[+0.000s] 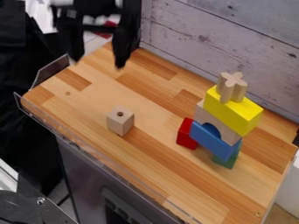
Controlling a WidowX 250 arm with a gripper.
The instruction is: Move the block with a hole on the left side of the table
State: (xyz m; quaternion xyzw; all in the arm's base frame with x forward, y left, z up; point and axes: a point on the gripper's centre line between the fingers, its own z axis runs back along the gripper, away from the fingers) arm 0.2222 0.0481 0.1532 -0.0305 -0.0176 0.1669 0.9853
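Gripper (98, 62) is at upper left in the camera view, pointing down above the far left end of the tabletop (85, 97). Fingers wide apart, nothing held. Wooden block with a hole (120, 121) sits on the tabletop, left of the stack and well apart from it, hole in its top face; in view it's below and slightly right of the gripper. Stack on the right: red block (186, 134) and green block (225, 162) at the bottom, blue block (213, 141) across them, natural wood arch (204, 114) on the blue, yellow block (234, 111) on the arch, natural wood cross-shaped block (232, 87) standing on top. Whitewashed plank wall (204, 41) runs behind the tabletop. Clear rail (36, 114) along the near left edge, grey cabinet (88, 170) under it, black fabric (17, 65) off to the left
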